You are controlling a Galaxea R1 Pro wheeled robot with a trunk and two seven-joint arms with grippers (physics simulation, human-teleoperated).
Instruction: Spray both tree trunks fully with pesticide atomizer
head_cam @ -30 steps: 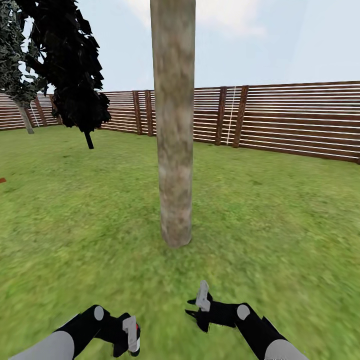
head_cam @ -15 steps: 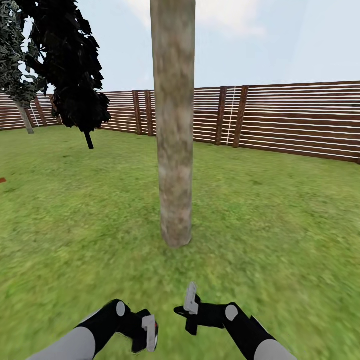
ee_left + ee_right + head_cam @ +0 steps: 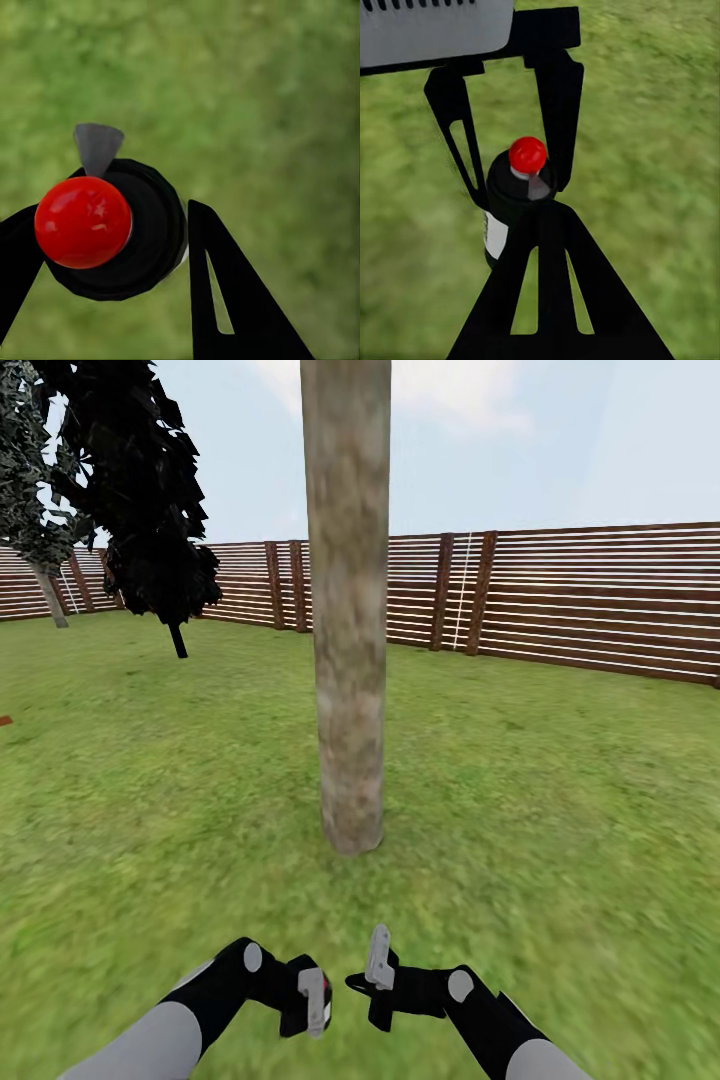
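text: none legible | labels: none | brands: none | numbers: 0 | signs: none

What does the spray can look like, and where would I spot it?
Start at the thick grey-brown trunk on the lawn, then look down to the two black arms nearest the camera. The left pincer grips a small black can. Its round red cap and grey nozzle set it apart from the green grass and black fingers around it.
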